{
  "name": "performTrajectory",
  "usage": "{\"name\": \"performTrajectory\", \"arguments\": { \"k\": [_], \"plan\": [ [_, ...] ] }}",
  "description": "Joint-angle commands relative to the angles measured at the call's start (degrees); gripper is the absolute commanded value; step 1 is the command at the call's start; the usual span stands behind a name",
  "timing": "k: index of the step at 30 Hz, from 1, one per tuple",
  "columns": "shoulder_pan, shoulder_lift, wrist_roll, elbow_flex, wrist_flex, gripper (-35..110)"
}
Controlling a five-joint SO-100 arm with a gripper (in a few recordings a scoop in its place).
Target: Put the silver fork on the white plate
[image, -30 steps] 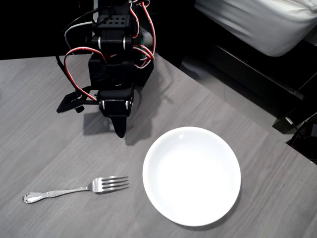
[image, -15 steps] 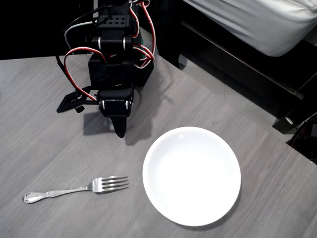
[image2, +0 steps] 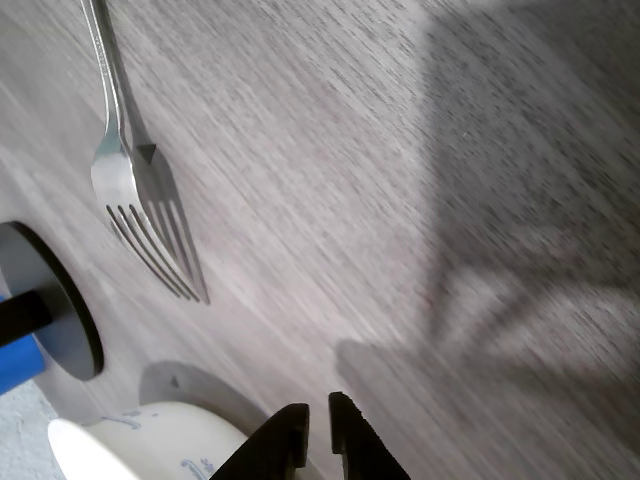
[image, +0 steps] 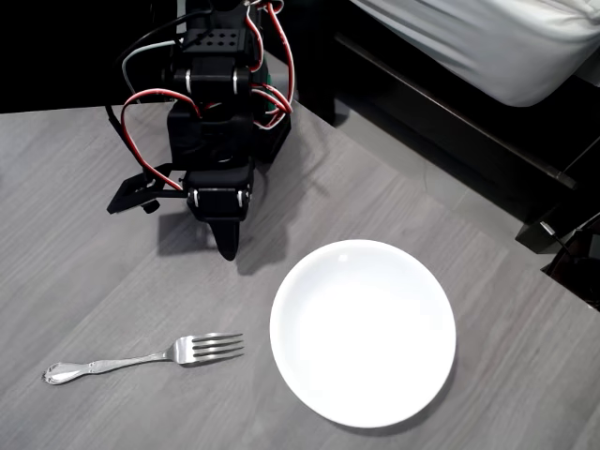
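In the overhead view the silver fork (image: 141,358) lies flat on the grey table at the lower left, tines pointing right toward the white plate (image: 363,333). The plate sits empty just right of the tines. My gripper (image: 227,246) hangs at the end of the black arm, above and between fork and plate, touching neither. In the wrist view the fork (image2: 130,175) lies at the upper left, tines toward the camera. The gripper (image2: 318,428) is at the bottom edge, its fingers nearly together with nothing between them.
The grey wood-grain table (image: 84,272) ends in a diagonal edge (image: 450,211) running to the right. Beyond it are dark furniture and white bedding (image: 497,37). In the wrist view a dark disc (image2: 55,300) and a white object (image2: 140,440) show at the lower left.
Arm, fork and plate have stayed where they were. Only the dark background beyond the table edge shifted slightly a second ago.
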Motion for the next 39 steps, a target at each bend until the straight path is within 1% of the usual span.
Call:
{"name": "performTrajectory", "arguments": {
  "k": [1,37,39],
  "plan": [
    [-0.09,1.58,-0.53,-0.18,0.26,0],
    [-0.09,1.58,-0.53,-0.18,0.26,0],
    [-1.32,1.58,-0.26,-0.18,0.35,0]
  ]
}}
